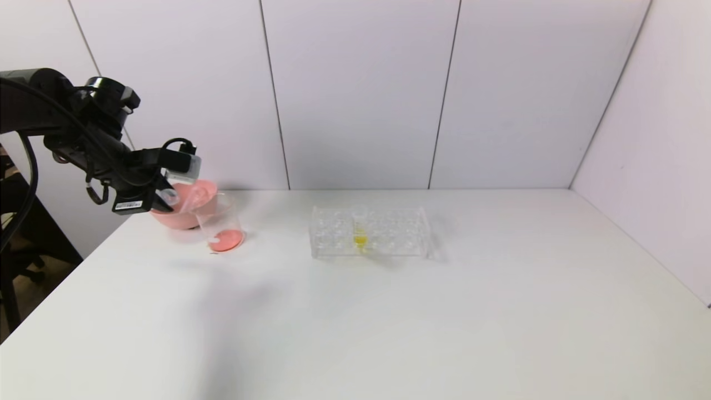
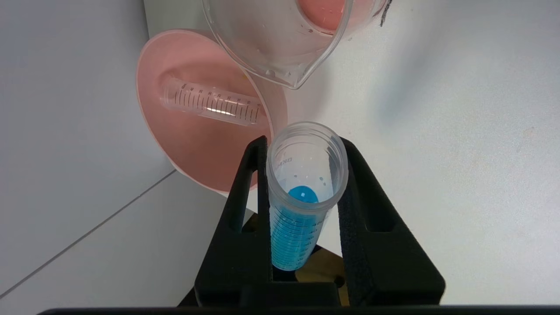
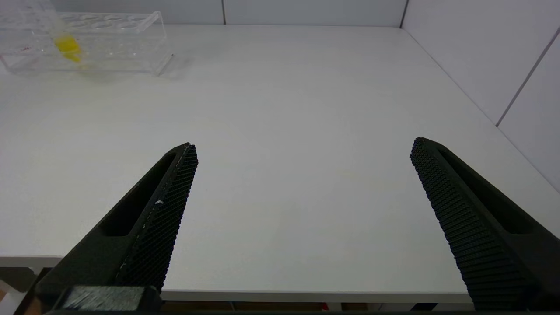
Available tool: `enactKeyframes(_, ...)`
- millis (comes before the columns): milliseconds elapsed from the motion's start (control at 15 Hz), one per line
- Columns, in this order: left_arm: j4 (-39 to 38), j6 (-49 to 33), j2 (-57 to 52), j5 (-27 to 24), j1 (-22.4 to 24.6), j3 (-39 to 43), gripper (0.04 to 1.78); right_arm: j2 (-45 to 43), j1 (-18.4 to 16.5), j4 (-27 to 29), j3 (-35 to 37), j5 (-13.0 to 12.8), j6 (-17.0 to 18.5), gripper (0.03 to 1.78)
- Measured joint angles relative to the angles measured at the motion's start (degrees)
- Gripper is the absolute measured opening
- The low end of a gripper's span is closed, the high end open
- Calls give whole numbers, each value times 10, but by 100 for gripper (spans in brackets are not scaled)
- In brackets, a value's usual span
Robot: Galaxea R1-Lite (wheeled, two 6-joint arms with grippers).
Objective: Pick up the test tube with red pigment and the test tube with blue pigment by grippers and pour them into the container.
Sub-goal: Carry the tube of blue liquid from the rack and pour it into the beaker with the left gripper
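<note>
Right — left gripper [image 2: 306, 183] is clamped on the blue tube [image 2: 302, 210], fingers [image 2: 245, 205] pinching it just below the open rim. In the head view that gripper [image 1: 166, 197] sits at about 9 o'clock on the table [image 1: 389, 311], tube [image 1: 169, 195] tipped toward the beaker [image 1: 219, 225]. Beaker holds pinkish-red liquid at the bottom; its pour lip [image 2: 295, 83] is near the tube mouth, not touching. Blue liquid is low in the tube, none seen leaving.

An empty graduated tube [image 2: 210, 103] lies on its side in the pink bowl [image 2: 197, 153] just behind the beaker — likely the red tube, already poured.

Right gripper [image 3: 302, 175] is parked at the near table edge, around 5 o'clock, jaws wide apart, holding nothing. Rack [image 1: 369, 232] with a yellow tube [image 1: 360, 228] stands mid-table, about 12 o'clock.

Handling: tube looks light, stiff, smooth plastic — slippery, could rotate or slide in the pads as it tilts. The high grip near the rim looks right; mouth needs to clear the beaker wall or blue spills on the table.
</note>
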Motion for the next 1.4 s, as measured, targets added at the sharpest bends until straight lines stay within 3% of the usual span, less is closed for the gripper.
enactKeyframes(1400,-37,0,22,29,-21,-8,45,0,0,0,0,0,0,177)
